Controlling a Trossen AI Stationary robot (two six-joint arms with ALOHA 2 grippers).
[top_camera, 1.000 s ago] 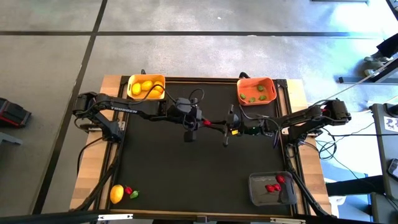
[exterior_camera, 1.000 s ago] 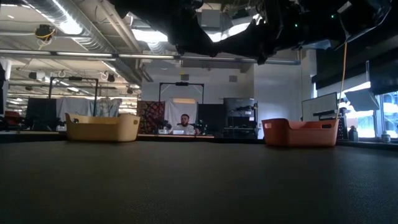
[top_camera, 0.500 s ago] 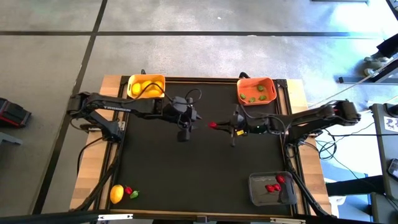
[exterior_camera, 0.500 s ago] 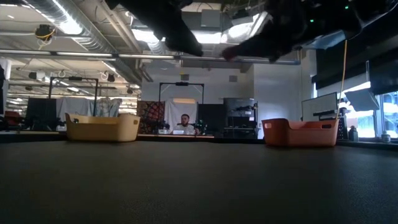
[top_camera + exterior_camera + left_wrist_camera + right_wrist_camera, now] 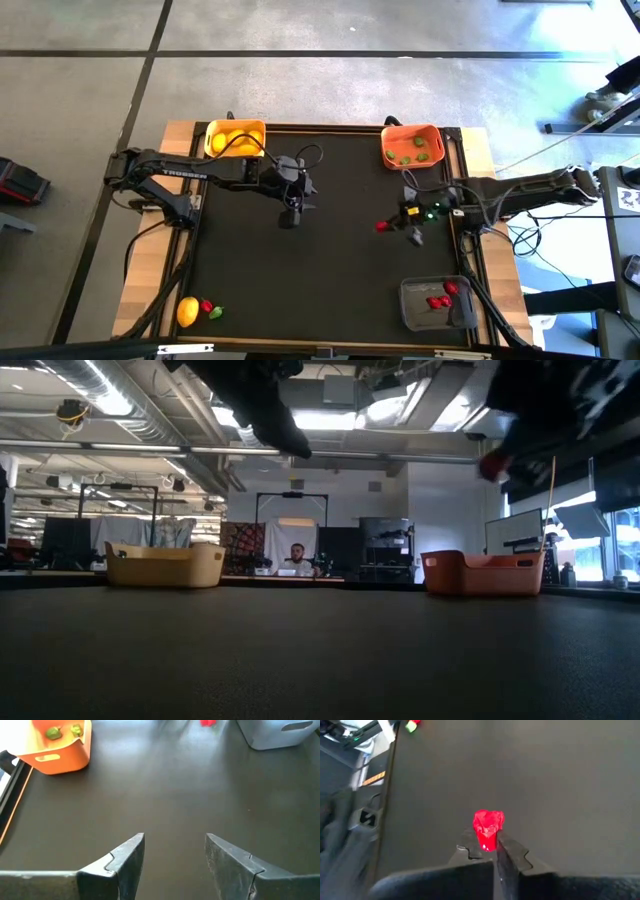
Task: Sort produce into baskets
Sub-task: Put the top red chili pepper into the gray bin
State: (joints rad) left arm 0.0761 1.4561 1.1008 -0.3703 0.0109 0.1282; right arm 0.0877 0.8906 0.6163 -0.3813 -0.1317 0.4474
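Note:
My right gripper point(image 5: 490, 851) is shut on a small red produce piece point(image 5: 488, 826), held above the black mat right of centre point(image 5: 381, 226). My left gripper point(image 5: 175, 852) hangs open over the mat's far middle point(image 5: 290, 215), with nothing between its fingers. The yellow basket point(image 5: 235, 138) with lemons stands at the far left. At the far right is the orange basket point(image 5: 412, 145) with green pieces. The grey basket point(image 5: 436, 302) with red pieces stands at the near right. A lemon point(image 5: 187, 311), a red piece point(image 5: 207, 306) and a green piece point(image 5: 216, 312) lie at the near left corner. My right gripper pinches the red piece by its end nearest the wrist point(image 5: 487, 844) between its two fingertips. Most of the piece sticks out beyond the tips. The fingers slant downward, pointing toward the table's left. The piece is lifted clear of the mat point(image 5: 492, 465).
The mat's middle lies bare between both arms. Cables run along the wooden frame on the table's left and right edges. In the low view, the room behind shows a seated person far off.
My right gripper has carried the red piece from the mat's centre toward the table's right and near edges, rolling and tipping its wrist. My left gripper has drawn back a little toward the left edge. The two grippers now stand well apart.

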